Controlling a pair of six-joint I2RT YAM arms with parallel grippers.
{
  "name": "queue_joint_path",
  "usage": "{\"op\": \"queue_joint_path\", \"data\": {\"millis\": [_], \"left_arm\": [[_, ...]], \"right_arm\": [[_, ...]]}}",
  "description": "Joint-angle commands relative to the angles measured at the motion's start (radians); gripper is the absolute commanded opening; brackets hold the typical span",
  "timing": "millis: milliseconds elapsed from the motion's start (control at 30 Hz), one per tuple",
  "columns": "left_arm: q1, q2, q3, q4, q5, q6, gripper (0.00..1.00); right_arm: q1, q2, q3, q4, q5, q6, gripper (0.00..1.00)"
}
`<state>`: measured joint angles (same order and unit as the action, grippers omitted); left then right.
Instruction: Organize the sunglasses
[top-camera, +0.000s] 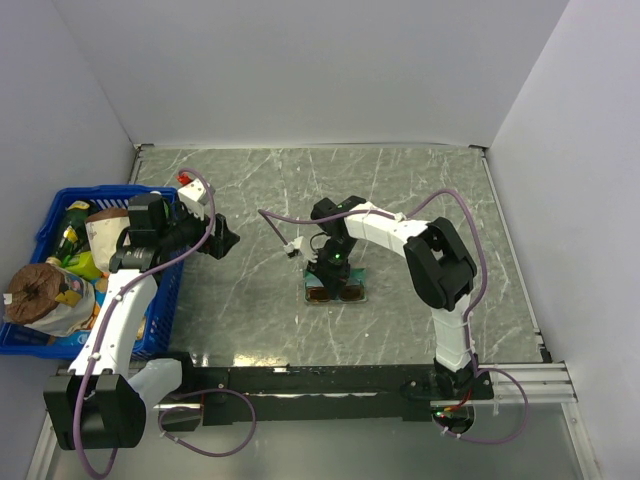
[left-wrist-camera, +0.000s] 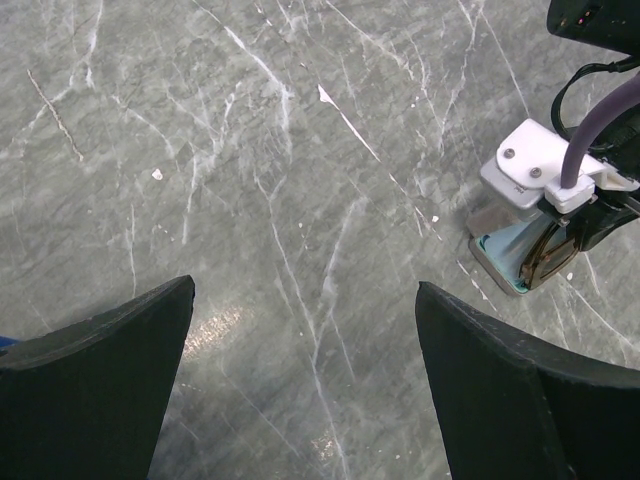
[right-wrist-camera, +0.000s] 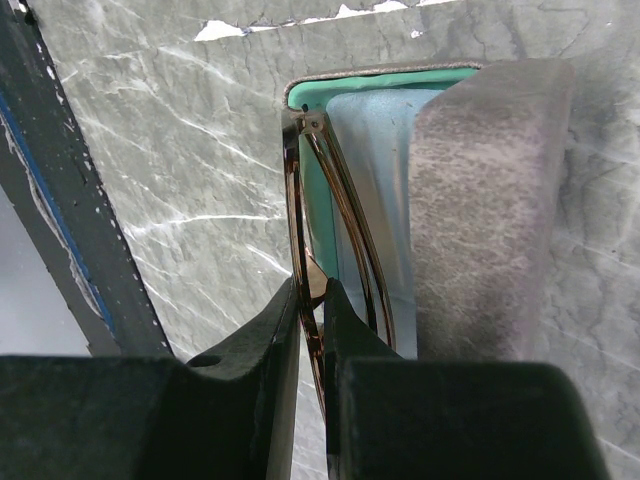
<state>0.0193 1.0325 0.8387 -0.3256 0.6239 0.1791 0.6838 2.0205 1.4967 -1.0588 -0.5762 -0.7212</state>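
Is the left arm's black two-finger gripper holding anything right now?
No, the left gripper is open: its black fingers stand wide apart with only the grey marbled tabletop between them.

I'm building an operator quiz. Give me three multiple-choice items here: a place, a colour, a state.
1. Where are the sunglasses? A) in the basket B) at the open case C) beneath the left arm
2. The case's lining is: A) red B) yellow C) teal
3. The left arm's jaws are: A) open, empty B) shut on a cloth C) shut on the sunglasses
Answers: 1 B, the right arm's jaws pinch them at the case's edge; 2 C, teal shows beside the frame; 3 A, only table shows between them.
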Motion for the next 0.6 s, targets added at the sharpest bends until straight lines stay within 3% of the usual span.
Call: {"op": "queue_joint_path", "data": {"millis": [0,567], "left_arm": [[0.005,0.000,-0.003,0.034,0.030,0.007,0.96],[0.005,-0.002,-0.003,0.036,0.030,0.007,0.96]], "right_arm": [[0.000,0.014,-0.007,-0.003,0.009,0.016,0.00],[0.002,0.017,-0.012,0.006,0.018,0.026,0.00]]}}
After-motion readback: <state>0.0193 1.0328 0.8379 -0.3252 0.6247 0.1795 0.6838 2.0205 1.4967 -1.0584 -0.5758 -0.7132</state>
